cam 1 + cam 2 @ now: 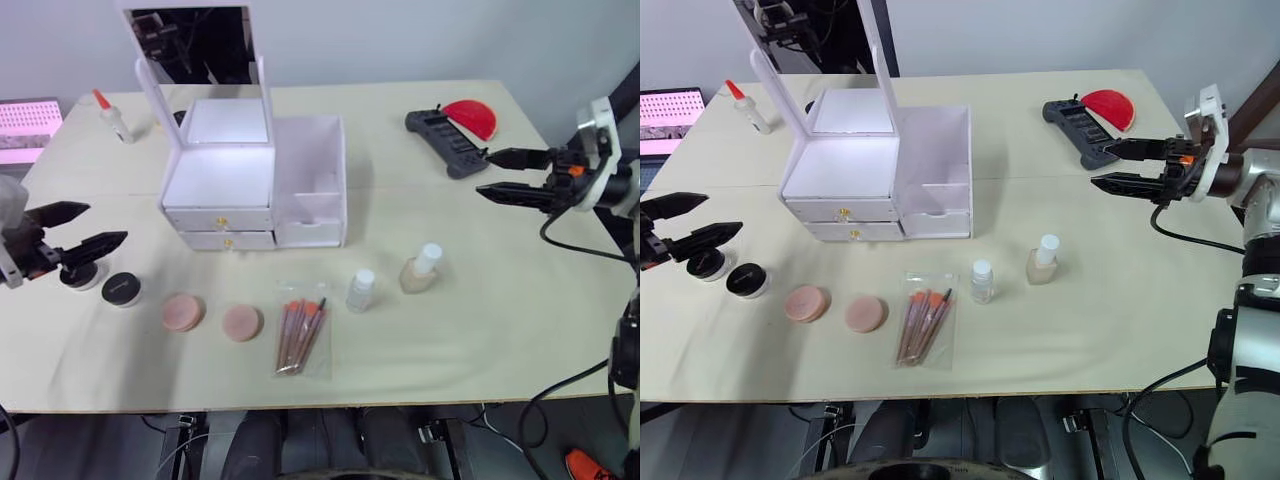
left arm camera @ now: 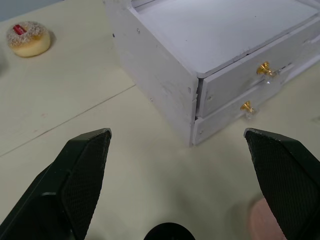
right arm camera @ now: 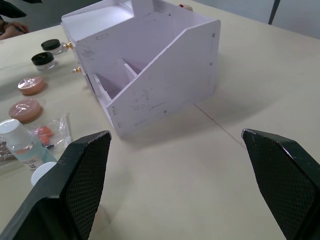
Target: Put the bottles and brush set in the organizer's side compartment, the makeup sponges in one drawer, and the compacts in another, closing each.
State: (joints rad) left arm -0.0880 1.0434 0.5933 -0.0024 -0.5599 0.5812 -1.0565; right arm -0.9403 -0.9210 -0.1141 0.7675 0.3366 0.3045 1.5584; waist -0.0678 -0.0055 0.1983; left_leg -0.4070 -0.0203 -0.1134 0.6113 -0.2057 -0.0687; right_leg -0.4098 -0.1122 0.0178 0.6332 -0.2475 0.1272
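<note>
Pale wooden table against grey wall

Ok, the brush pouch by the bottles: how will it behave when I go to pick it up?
The brush pouch looks like thin clear film lying flat on the table, so it will probably flex and sag from one edge. The glossy plastic may slip between the fingers. The brushes look loose inside, so they could slide toward the low end.

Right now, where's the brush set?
The brush set lies flat on the table's near edge, in front of the organizer, between a makeup sponge and the clear bottle.
</note>
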